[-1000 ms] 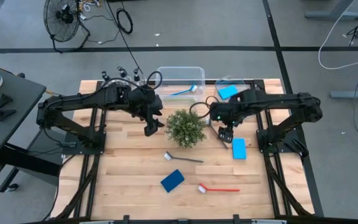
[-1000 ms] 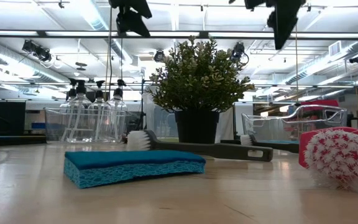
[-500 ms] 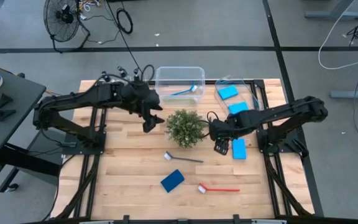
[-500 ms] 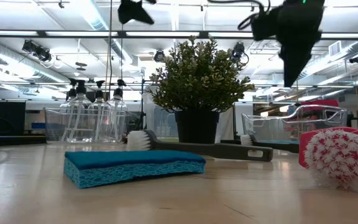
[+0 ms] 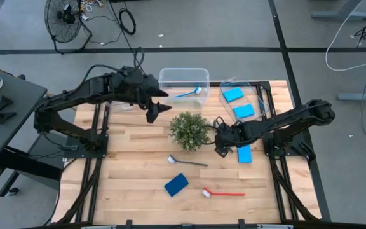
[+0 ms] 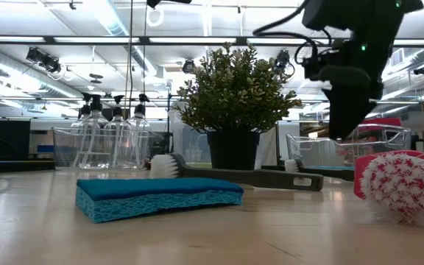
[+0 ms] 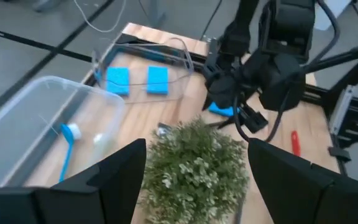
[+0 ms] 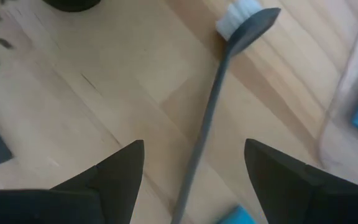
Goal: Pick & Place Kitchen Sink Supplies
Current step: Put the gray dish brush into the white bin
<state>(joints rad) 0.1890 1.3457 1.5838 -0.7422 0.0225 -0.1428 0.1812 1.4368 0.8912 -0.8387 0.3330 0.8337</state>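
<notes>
Dark grey plastic — the dish brush (image 8: 211, 118) runs straight up the gap between the right gripper's (image 8: 194, 177) spread fingers (image 8: 114, 171), its white bristle head out ahead of the tips and its handle passing back between them toward the wrist. It lies flat on the wooden table (image 5: 132, 172), beside the potted plant (image 5: 190, 130). I judge it light and stiff, a thin rod that could roll or skid on the smooth boards, so the best hold looks to be across the handle around its middle, clear of the soft bristles. A blue sponge (image 5: 244, 152) lies just beside the right gripper on the far side from the plant.

In the overhead view the right arm reaches low across the table, wrist pitched down, right gripper (image 5: 223, 144) hanging close over the wood, fingers apart and empty.

Well apart, the left arm is raised near the clear bin (image 5: 183, 84) that holds a blue brush (image 5: 189, 93); the left gripper (image 5: 161, 109) is also spread — nothing between its fingers (image 7: 114, 168), which frame the plant.
</notes>
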